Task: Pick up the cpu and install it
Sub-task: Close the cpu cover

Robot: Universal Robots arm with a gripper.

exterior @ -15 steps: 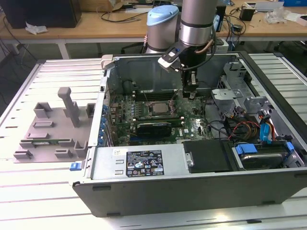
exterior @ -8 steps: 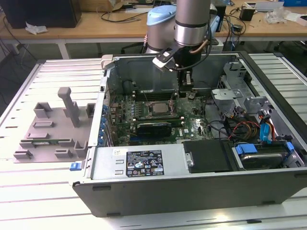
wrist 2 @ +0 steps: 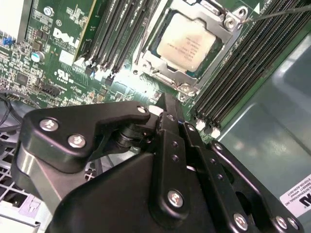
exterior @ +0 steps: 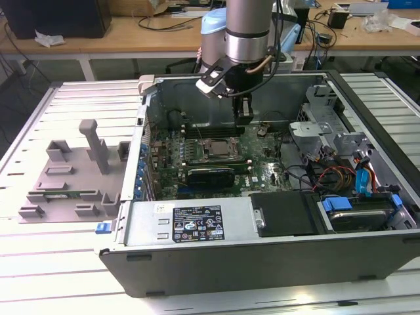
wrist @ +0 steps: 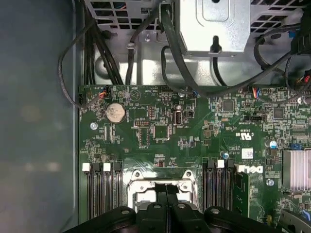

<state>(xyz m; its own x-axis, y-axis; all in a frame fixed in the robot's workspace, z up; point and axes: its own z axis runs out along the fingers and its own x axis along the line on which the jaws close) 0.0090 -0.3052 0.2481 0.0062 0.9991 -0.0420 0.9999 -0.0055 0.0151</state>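
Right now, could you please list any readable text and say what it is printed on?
Sticker on the computer case: too small to read.
cpu lid: faint engraving, too blurred to read.
Motherboard: a white logo; other white markings too small to read.

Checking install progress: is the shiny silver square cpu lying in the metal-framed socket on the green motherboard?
Yes: in the second wrist view the silver square cpu lies flat inside the metal socket frame.

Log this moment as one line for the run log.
cpu: lying in socket | end effector: shut, holding nothing, above motherboard near socket
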